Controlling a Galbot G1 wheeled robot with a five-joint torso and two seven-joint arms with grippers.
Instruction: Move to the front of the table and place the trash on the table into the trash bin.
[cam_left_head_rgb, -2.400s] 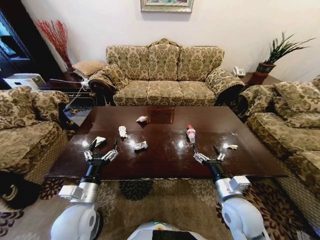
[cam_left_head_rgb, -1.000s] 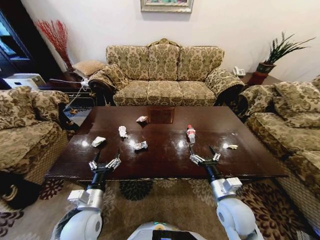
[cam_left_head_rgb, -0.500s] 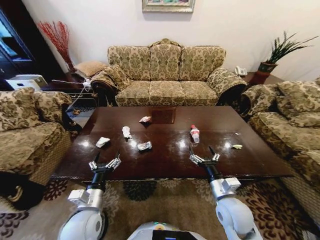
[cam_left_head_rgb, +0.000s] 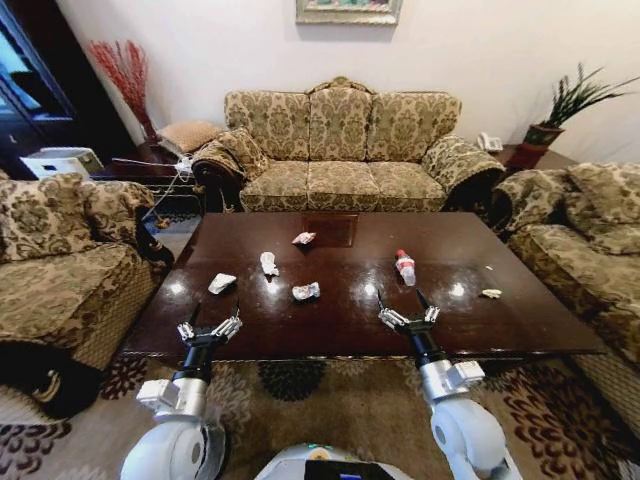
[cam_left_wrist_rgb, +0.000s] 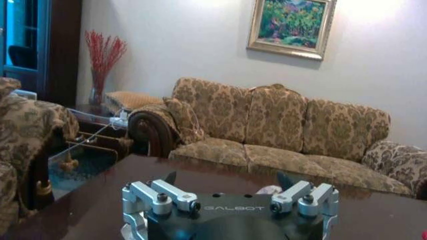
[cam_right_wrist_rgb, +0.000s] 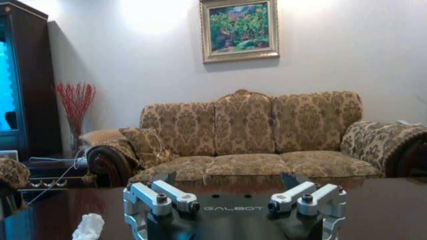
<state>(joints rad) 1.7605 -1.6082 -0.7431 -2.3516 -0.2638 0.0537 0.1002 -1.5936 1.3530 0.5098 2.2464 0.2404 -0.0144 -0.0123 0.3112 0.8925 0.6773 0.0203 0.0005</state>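
Note:
The dark glossy table (cam_left_head_rgb: 340, 320) stands right in front of me. On it lie white paper scraps of trash: one at the left (cam_left_head_rgb: 222, 283), one beside it (cam_left_head_rgb: 268, 263), one mid-table (cam_left_head_rgb: 306, 291). A further scrap sits by the inlay (cam_left_head_rgb: 303, 238) and another at the right (cam_left_head_rgb: 491, 293). A clear bottle with a red cap (cam_left_head_rgb: 405, 267) lies right of centre. My left gripper (cam_left_head_rgb: 215, 310) and right gripper (cam_left_head_rgb: 401, 301) hover open over the table's near edge, holding nothing. The wrist views show each gripper's open fingers (cam_left_wrist_rgb: 170, 178) (cam_right_wrist_rgb: 291, 180) and a scrap (cam_right_wrist_rgb: 89, 226). The trash bin is partly in view beside my left forearm.
A patterned three-seat sofa (cam_left_head_rgb: 340, 150) closes the far side. An armchair (cam_left_head_rgb: 60, 260) flanks the table on the left and another sofa (cam_left_head_rgb: 590, 240) on the right. A potted plant (cam_left_head_rgb: 560, 105) stands at the back right. A patterned rug (cam_left_head_rgb: 310, 400) lies under me.
The whole picture has slid to the right, so the camera has moved. The left gripper has come down since the earliest frame. The trash lies where it was.

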